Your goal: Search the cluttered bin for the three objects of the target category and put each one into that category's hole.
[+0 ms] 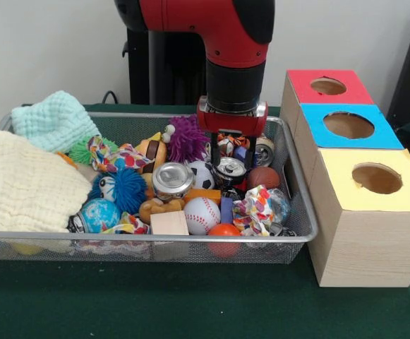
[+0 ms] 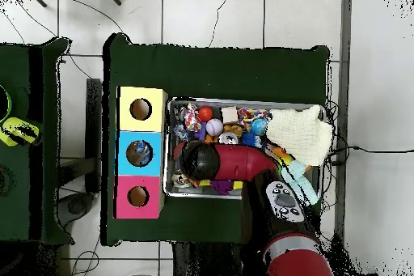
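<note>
We count three boxes; the blue-topped box's hole holds something. Our gripper is open around a metal can inside the bin, among two other cans.

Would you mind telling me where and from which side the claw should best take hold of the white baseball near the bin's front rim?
Probably from straight above, closing on the baseball across its widest middle. It is round, its top lies bare, and the wooden block and orange ball crowd its sides.
</note>
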Action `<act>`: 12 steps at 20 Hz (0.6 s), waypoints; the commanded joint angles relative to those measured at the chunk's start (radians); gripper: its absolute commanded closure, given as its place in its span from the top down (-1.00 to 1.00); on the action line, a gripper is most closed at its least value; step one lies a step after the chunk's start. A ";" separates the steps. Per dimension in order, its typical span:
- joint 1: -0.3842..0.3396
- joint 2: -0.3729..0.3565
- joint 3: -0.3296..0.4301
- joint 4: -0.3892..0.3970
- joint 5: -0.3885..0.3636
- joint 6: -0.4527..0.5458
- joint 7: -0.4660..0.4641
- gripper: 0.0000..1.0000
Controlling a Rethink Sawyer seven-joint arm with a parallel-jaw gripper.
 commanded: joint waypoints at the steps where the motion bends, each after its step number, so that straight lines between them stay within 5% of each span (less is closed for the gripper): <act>1: -0.060 -0.025 0.160 0.028 -0.015 -0.020 -0.021 1.00; 12: -0.030 -0.052 0.169 0.035 0.001 -0.004 0.044 1.00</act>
